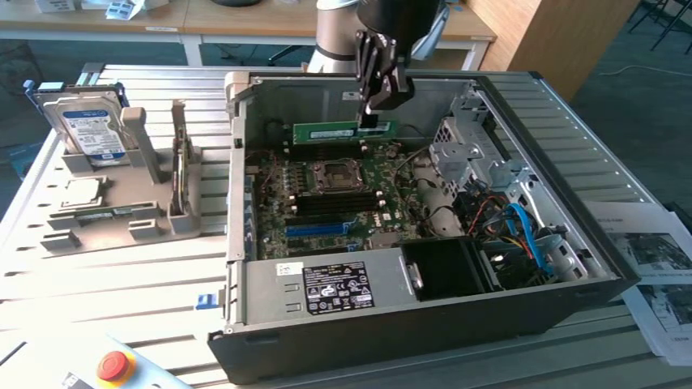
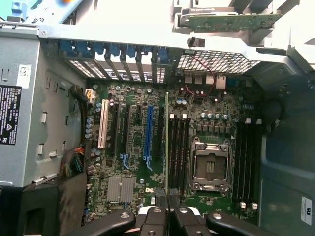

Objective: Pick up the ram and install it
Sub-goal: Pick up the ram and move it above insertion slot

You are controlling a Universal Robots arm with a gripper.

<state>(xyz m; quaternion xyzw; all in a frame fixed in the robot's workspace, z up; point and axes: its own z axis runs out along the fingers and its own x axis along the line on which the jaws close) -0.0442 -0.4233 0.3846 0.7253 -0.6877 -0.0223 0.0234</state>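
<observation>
The ram (image 1: 337, 130) is a long green stick held level inside the open computer case (image 1: 605, 284), above the far part of the motherboard (image 1: 378, 223). My gripper (image 1: 374, 120) is shut on its end nearer the exterior view's right. In the wrist view the ram (image 2: 167, 142) appears edge-on as a thin line running out from my gripper (image 2: 167, 197), hanging over the motherboard (image 2: 133, 157) just beside a bank of black memory slots (image 2: 179, 147). The processor socket (image 2: 209, 167) lies past those slots.
A grey holder (image 1: 151, 223) at the exterior view's left carries a blue-labelled hard drive (image 1: 92, 126) and a square silver chip (image 1: 81, 192). The power supply (image 1: 324, 288) and drive cage (image 1: 476, 154) wall in the board. Papers (image 1: 654, 259) lie at the right; a red stop button (image 1: 113, 365) is near.
</observation>
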